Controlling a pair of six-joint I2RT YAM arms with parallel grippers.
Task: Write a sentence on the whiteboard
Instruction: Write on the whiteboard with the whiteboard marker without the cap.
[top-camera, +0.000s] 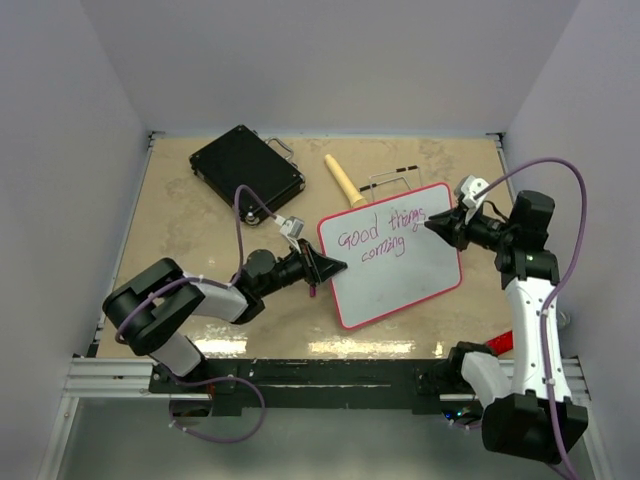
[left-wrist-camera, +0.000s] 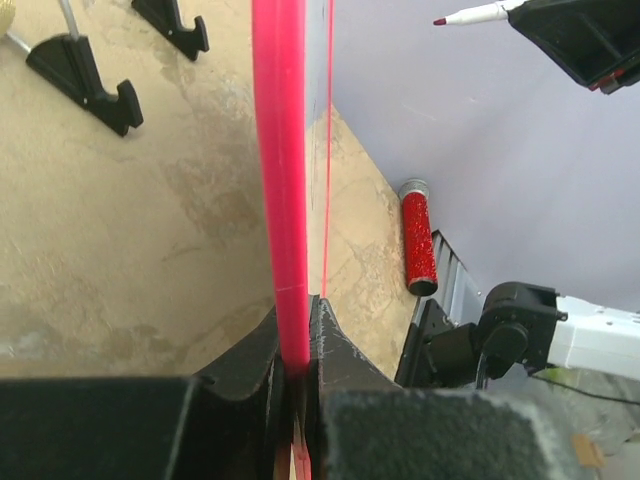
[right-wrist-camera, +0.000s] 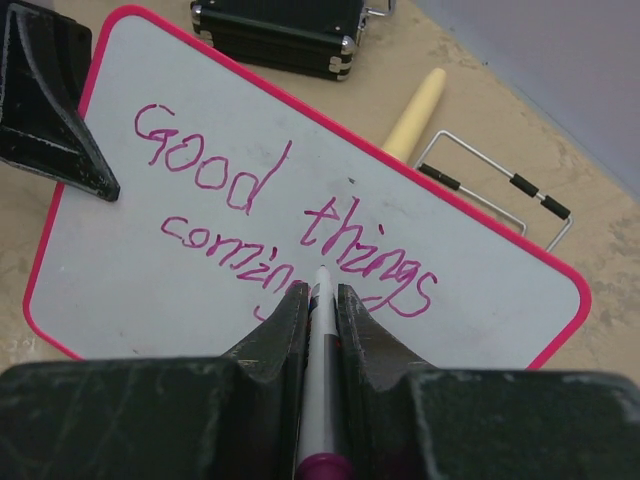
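Whiteboard pinched at one edge, marker over its writing

The left gripper (top-camera: 335, 267) clamps the left rim of the whiteboard (top-camera: 405, 280), which is held askew above the table (top-camera: 200, 250). The right gripper (top-camera: 432, 224), at the board's upper right, pinches a marker (right-wrist-camera: 319, 340), tip beside "coming" in the sentence (right-wrist-camera: 280, 215).

The left hand (top-camera: 338, 265) and right hand (top-camera: 431, 224) are black wedges on white arms (top-camera: 215, 295) with black joints and purple cables (top-camera: 240, 215).

Bright, even overhead light; shadows are soft. Glare bands cross the table (top-camera: 370, 347) near its front edge. Wrist-view foregrounds are blurred.
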